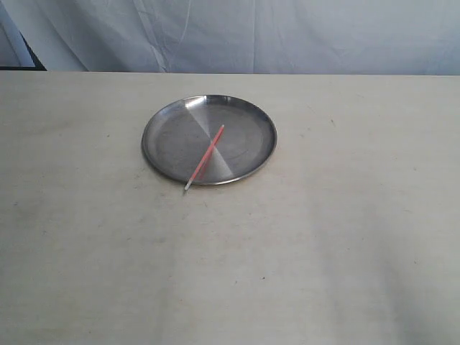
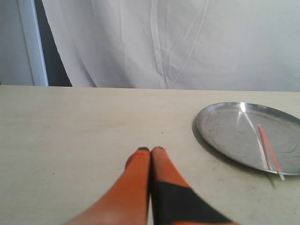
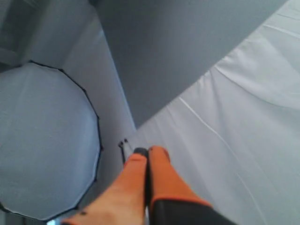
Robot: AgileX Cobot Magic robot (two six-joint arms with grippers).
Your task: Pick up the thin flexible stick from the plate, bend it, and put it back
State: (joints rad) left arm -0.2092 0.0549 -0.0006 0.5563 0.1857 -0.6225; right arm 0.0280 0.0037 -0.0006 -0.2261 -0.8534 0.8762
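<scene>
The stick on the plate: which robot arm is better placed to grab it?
Probably the left. The left gripper, shut, hangs low over the table with the plate and stick in its view. The right gripper, also shut, faces only cloth backdrop, no table.

Tapered orange end effectors (image 2: 150, 150) (image 3: 147, 151), black patches.

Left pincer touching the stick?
Apart. Left wrist view shows bare table between the left pincer and the stick, which lies on the plate.
</scene>
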